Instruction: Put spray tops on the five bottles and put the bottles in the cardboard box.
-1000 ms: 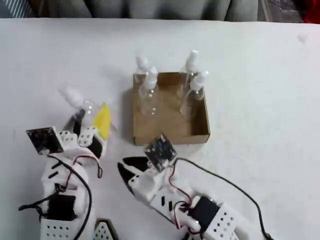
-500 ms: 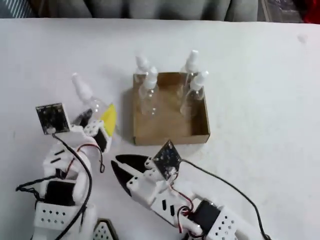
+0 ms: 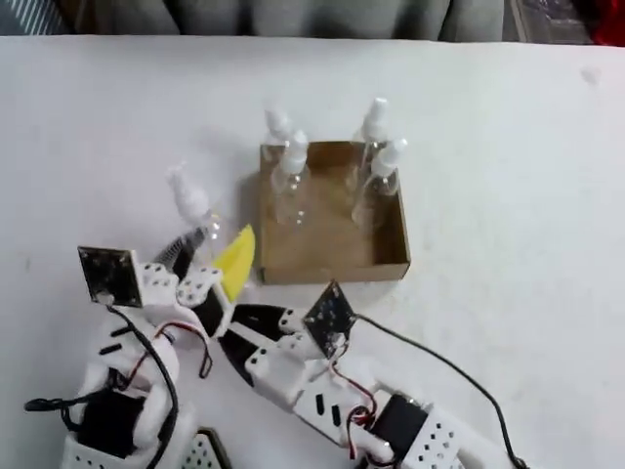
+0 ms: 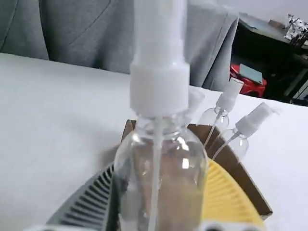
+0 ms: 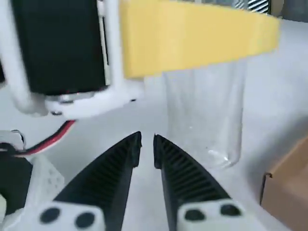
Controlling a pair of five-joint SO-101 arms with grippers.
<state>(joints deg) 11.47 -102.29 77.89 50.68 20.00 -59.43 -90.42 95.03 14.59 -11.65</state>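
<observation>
A white table (image 3: 508, 195) spreads across the high view, with a grey sofa (image 3: 293, 18) along its far edge. The cardboard box (image 3: 393, 256) sits mid-table, and four bottles (image 3: 290, 191) with spray tops stand upright in its far half. Just beside the box's left wall, the left tool (image 3: 208, 251) clamps the fifth bottle (image 3: 200, 223) upright between a yellow finger (image 3: 237, 262) and a grey finger (image 3: 179, 252). The right tool (image 3: 232, 327) lies low close by.

The left wrist view adds the held bottle's white spray top (image 4: 159, 82) seated on its neck, and dark furniture (image 4: 262, 48) in the room behind. The right wrist view shows the right tool's black fingers (image 5: 120, 168) drawn nearly together, gripping nothing. The clear bottle base hangs just beyond them; whether it touches the table I cannot tell.
</observation>
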